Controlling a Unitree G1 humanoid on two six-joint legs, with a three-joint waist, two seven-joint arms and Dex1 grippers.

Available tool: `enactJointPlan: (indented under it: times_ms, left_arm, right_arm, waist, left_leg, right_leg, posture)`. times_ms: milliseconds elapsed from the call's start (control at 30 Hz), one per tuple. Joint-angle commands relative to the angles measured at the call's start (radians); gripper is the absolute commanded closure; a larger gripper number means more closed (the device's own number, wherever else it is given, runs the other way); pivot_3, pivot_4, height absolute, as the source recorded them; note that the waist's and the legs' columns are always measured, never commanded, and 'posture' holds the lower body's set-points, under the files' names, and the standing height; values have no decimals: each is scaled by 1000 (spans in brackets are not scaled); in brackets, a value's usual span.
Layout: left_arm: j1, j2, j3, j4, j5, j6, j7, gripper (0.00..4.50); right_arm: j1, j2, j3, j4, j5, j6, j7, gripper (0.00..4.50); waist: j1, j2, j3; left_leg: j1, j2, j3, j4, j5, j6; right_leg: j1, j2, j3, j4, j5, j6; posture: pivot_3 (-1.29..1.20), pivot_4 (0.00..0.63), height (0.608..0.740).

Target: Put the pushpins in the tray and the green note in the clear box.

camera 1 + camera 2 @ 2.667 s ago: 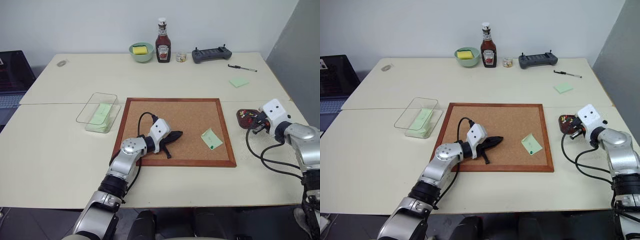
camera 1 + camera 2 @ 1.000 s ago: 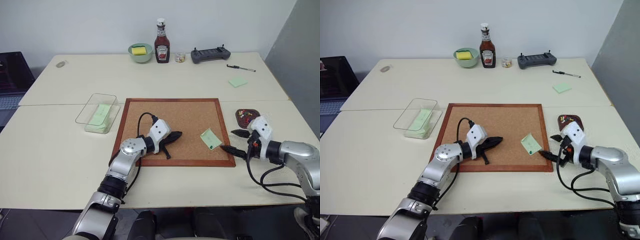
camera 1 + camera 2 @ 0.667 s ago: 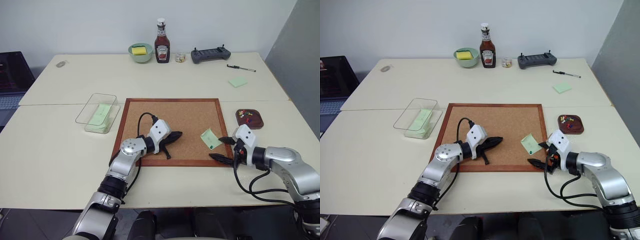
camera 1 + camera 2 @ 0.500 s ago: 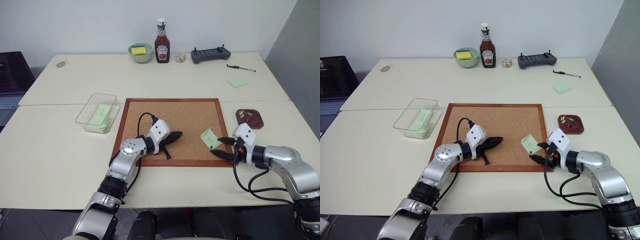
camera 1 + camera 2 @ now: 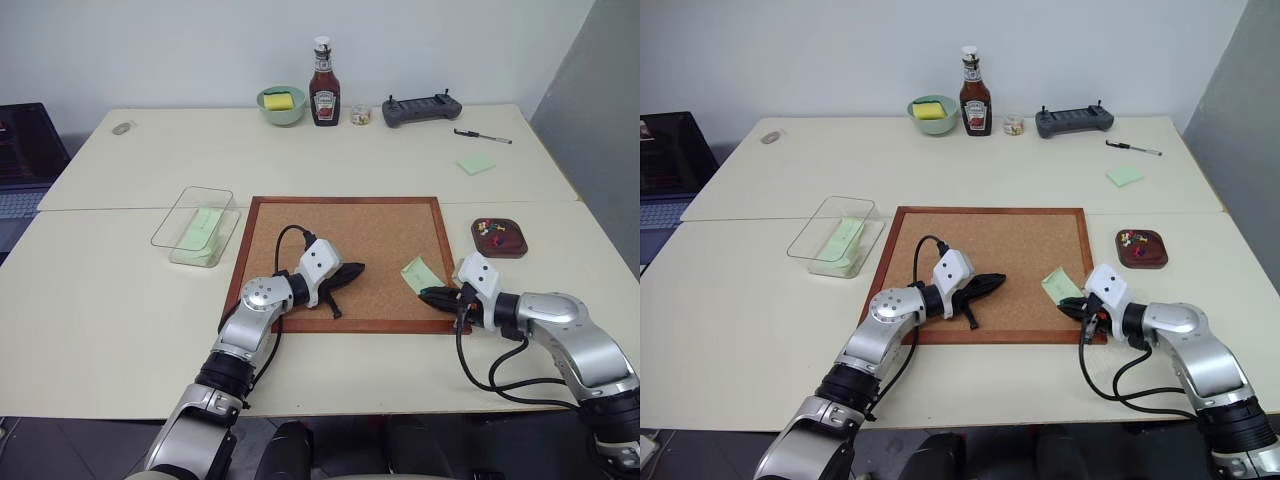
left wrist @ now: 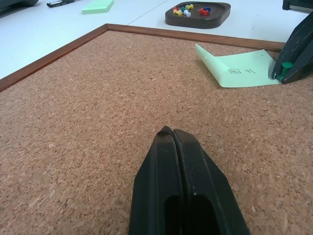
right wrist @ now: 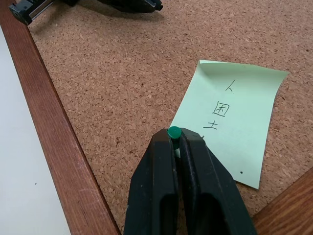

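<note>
Right gripper (image 7: 174, 142), moved in from tray (image 5: 499, 238), now clamped on green pushpin (image 7: 173, 132); left gripper (image 6: 172, 134) closed.

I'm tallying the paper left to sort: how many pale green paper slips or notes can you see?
3: one note pinned on the corkboard at the right gripper, one slip inside the clear box, one sticky note near the pen.

board (image 5: 345, 262): mid-table, before bottle (image 5: 323, 83) | box (image 5: 195, 225): left of board, slip inside | note (image 5: 418, 273): on board's right part | pin (image 7: 173, 132): on note's edge | tray (image 5: 499, 236): right of board, pins (image 6: 190, 10) inside
</note>
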Motion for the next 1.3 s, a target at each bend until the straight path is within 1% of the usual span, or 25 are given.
enactJointPlan:
  times_ms: [33,333,567,700,800,833,867,1000,1033,1067,1133,1167,1200,1267,1300]
  left_arm:
    - [41,4,-33,44,29,27,-7,4500]
    - [45,5,-34,46,32,27,-4,4500]
    - [38,1,-29,55,29,28,-2,4500]
    - [35,-3,-8,29,-12,73,-20,4500]
    - [39,4,29,-52,-81,158,-41,4065]
    - [44,9,41,-87,-105,189,-47,3802]
    - [55,17,52,-133,-128,228,-52,3697]
    - [123,57,92,-327,-219,388,-54,2999]
    - [152,67,110,-394,-260,455,-41,2646]
    - [173,68,131,-446,-301,519,-21,2442]
    - [198,54,173,-517,-370,621,27,2158]
    - [203,36,197,-544,-411,674,58,1899]
    - [205,19,219,-565,-447,719,88,1776]
    - [201,-18,253,-599,-514,799,142,1277]
    - [197,-35,265,-611,-541,832,166,1101]
  right_arm:
    - [-16,-17,-36,-29,7,-17,6,4410]
    - [-22,-37,-77,-97,48,-35,37,4410]
    - [-28,-44,-58,-131,25,-74,45,4410]
    - [-34,-39,-40,-123,3,-104,41,4410]
    - [-49,-24,-24,-106,-19,-135,32,4500]
    - [-56,-17,-17,-99,-27,-146,27,4500]
    - [-63,-10,-9,-91,-36,-157,23,4500]
    - [-88,16,8,-58,-63,-193,12,4500]
    - [-98,24,11,-43,-72,-208,8,4500]
    - [-106,30,14,-31,-78,-219,5,4500]
    - [-121,43,18,-7,-89,-243,1,4500]
    - [-130,51,20,5,-93,-254,0,4500]
    - [-137,57,23,16,-98,-265,-1,4500]
    - [-150,69,30,33,-106,-281,-3,4500]
    - [-156,74,34,40,-110,-288,-3,4500]
  waist:
    - [0,0,0]
    - [3,0,0]
    - [3,0,0]
    - [3,0,0]
    - [1,0,0]
    - [0,0,0]
    - [0,0,0]
    - [-9,-3,2]
    - [-7,-3,2]
    - [-7,-4,2]
    - [-7,-5,3]
    - [-6,-5,3]
    - [-5,-5,3]
    - [-1,-6,3]
    - [2,-6,3]
  left_leg:
    - [0,0,0,0,0,0]
    - [0,0,0,0,0,0]
    - [0,0,0,0,0,0]
    - [0,0,0,0,0,0]
    - [0,0,0,0,0,0]
    - [0,0,0,0,0,0]
    - [0,0,0,0,0,0]
    - [-1,1,-1,0,0,0]
    - [-1,1,-1,0,0,0]
    - [-2,0,-2,0,0,0]
    - [-2,1,-2,0,0,0]
    - [-2,0,-2,0,0,0]
    - [-2,0,-2,0,0,0]
    - [-2,0,-3,0,0,0]
    - [-2,0,-3,0,0,0]
  right_leg:
    - [0,0,0,0,0,0]
    - [0,0,0,0,0,0]
    - [0,0,0,0,0,0]
    - [0,0,0,0,0,0]
    - [0,0,0,0,0,0]
    - [0,0,0,0,0,0]
    - [0,0,0,0,0,0]
    - [-1,0,0,1,0,0]
    - [-2,0,-1,1,0,0]
    - [-2,0,-1,1,0,0]
    - [-2,0,-1,1,0,0]
    - [-2,0,-1,1,0,0]
    - [-2,0,-1,1,0,0]
    - [-1,0,-1,1,0,0]
    - [-1,0,-2,1,0,0]
  posture:
    - [0,150,740]
    - [0,150,740]
    - [0,150,740]
    - [0,150,740]
    - [0,150,740]
    - [0,150,740]
    - [0,150,740]
    - [0,150,740]
    - [0,150,740]
    - [0,150,740]
    - [0,150,740]
    - [0,150,740]
    - [0,150,740]
    - [0,150,740]
    - [0,150,740]
